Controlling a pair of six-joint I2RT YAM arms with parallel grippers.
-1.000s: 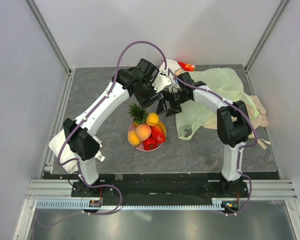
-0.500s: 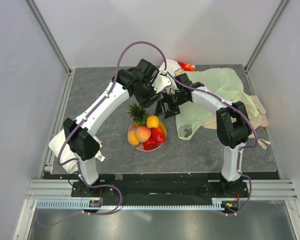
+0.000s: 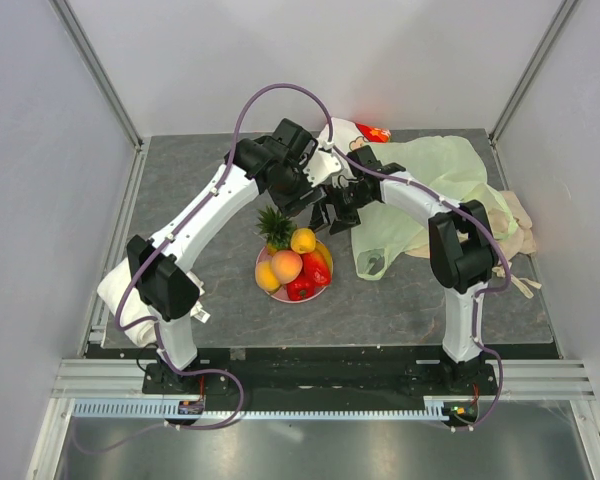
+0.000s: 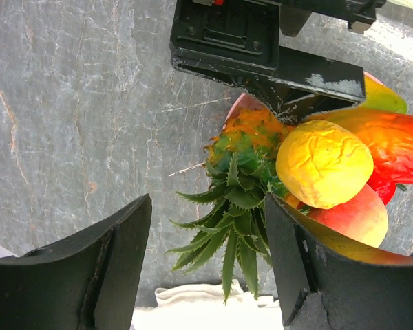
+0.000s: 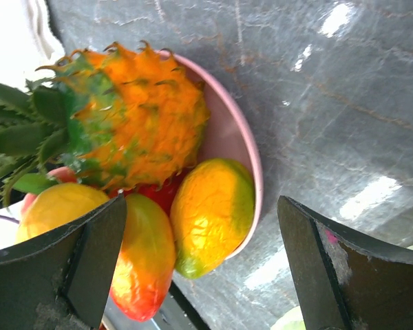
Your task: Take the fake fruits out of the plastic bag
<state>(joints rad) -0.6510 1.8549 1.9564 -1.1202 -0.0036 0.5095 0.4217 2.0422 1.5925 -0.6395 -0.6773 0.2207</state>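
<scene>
The fake fruits (image 3: pixel 293 265) lie heaped on a pink plate (image 3: pixel 276 294): a pineapple (image 4: pixel 244 148) with a green crown, a yellow orange (image 4: pixel 323 163), a peach, red pieces and a yellow-green mango (image 5: pixel 212 214). My left gripper (image 4: pixel 206 275) hovers open over the pineapple's crown, holding nothing. Just right of it, my right gripper (image 5: pixel 203 268) hangs open above the mango and the plate's rim (image 5: pixel 251 161), also empty. In the top view both grippers (image 3: pixel 315 208) (image 3: pixel 342 212) meet just behind the plate. The pale-green plastic bag (image 3: pixel 430 190) lies flat at the back right.
A white-and-red printed pouch (image 3: pixel 365 132) sits behind the bag. A beige cloth (image 3: pixel 517 215) lies at the right edge and a white cloth (image 3: pixel 115 290) by the left arm's base. Frame posts and walls enclose the table.
My right gripper has drifted slightly left and back, closer to the left gripper. The left arm and the fruits have not moved.
</scene>
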